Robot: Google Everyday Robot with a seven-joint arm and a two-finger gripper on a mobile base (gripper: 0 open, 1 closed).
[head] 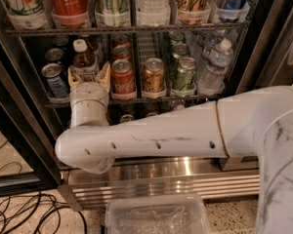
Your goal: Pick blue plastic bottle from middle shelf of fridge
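Observation:
The blue plastic bottle (pixel 83 58), with a white cap and amber liquid, stands at the front of a left lane on the middle shelf (pixel 151 100) of the fridge (pixel 14 130). My gripper (pixel 89 73) reaches into that lane. Its beige fingers (pixel 105 74) stand on either side of the bottle's lower body, open around it. The white wrist hides the bottle's base. My white arm (pixel 161 135) crosses the fridge front from the right.
A blue-and-silver can (pixel 54 80) stands just left of the bottle and a Coca-Cola can (pixel 122 76) just right. Gold (pixel 153 74) and green (pixel 184 73) cans and a clear water bottle (pixel 215 67) follow. A clear plastic bin (pixel 156 218) and cables (pixel 19 213) lie on the floor.

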